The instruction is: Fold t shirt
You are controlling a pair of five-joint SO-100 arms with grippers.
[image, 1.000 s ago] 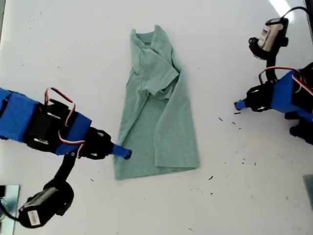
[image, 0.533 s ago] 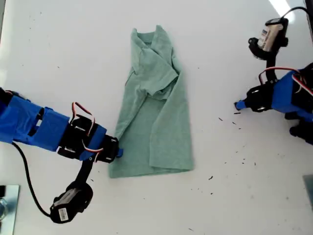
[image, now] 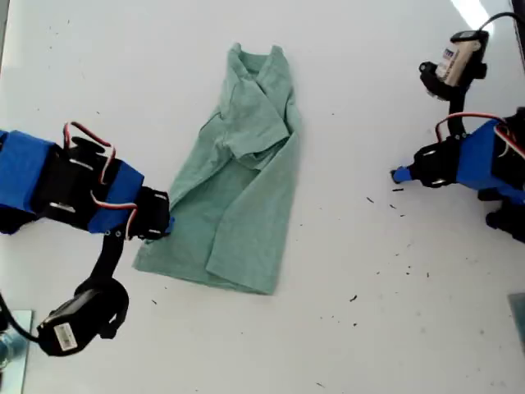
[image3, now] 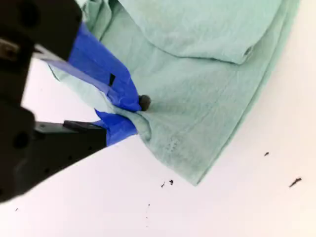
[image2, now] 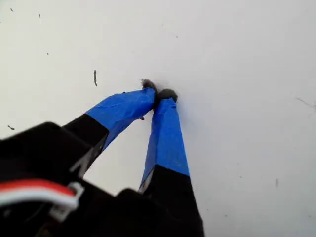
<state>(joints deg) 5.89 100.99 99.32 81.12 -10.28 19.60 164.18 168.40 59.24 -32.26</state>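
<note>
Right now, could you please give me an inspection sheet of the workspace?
Surface: white table, scattered dark specks.
Job's things: t shirt, folded lengthwise, lying slantwise, side edge pinched.
Clutter: specks only.
Grippers: my second claw shut on the t shirt's side edge; my first claw shut, holding nothing, tips at the bare table.
Cables: red and white wires looped on the arms; black cable at the exterior view's right.
Surroundings: metal plates at the exterior view's lower left and right edges.

One t shirt [image: 238,189] lies on one white table [image: 123,74], mid-frame in the exterior view. Two arms show there, each with one gripper: my second gripper [image: 164,226] at the left edge, my first gripper [image: 399,175] at the right edge.
</note>
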